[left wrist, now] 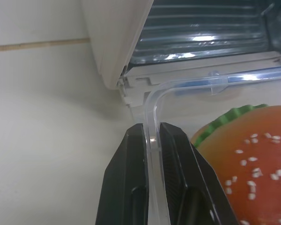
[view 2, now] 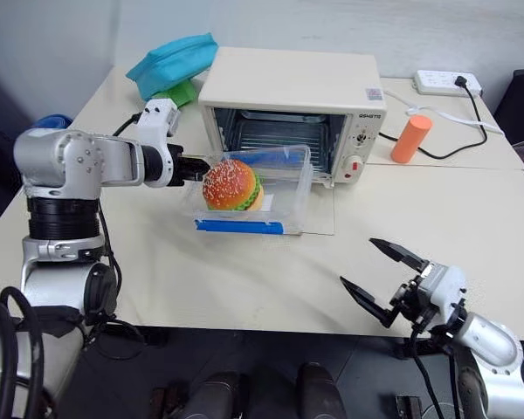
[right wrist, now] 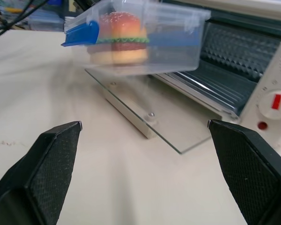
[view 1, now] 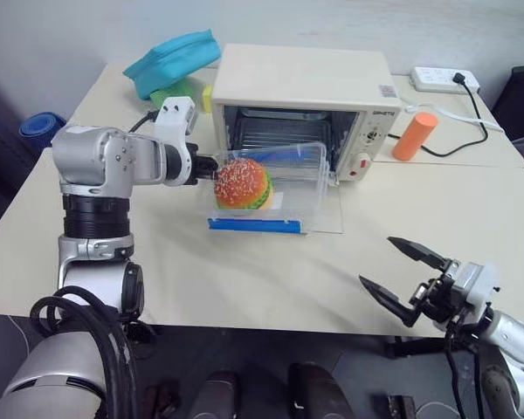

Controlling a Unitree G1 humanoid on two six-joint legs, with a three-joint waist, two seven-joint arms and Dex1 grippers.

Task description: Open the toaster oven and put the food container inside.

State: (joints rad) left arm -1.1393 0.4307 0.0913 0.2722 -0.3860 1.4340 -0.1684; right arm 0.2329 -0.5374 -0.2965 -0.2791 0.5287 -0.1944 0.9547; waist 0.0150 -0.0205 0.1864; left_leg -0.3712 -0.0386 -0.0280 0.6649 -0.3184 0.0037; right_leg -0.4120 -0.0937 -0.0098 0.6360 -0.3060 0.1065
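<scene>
Head views: the toaster oven (view 1: 301, 96) stands toward the counter's (view 1: 244, 279) far edge, its glass door (view 1: 327, 214) folded down flat. Small dark lettering on its control panel is too small to read; a white knob with a red pointer (view 1: 364, 164) sits below the dials. The food container (view 1: 271, 188), a burger (view 1: 243, 183) inside, is held above the open door at the oven's mouth by the left gripper (view 1: 205, 166). The right gripper (view 1: 402, 271) hovers at the counter's near edge, jaws spread wide. An orange cylinder (view 1: 415, 136), a white power strip (view 1: 445, 79) and a teal pouch (view 1: 173, 61) lie along the far edge.

Left wrist view: the left jaws pinch the container's clear wall, beside the sesame bun.

Right wrist view: the container's blue clip strip (right wrist: 82, 33) hangs over the glass door.
</scene>
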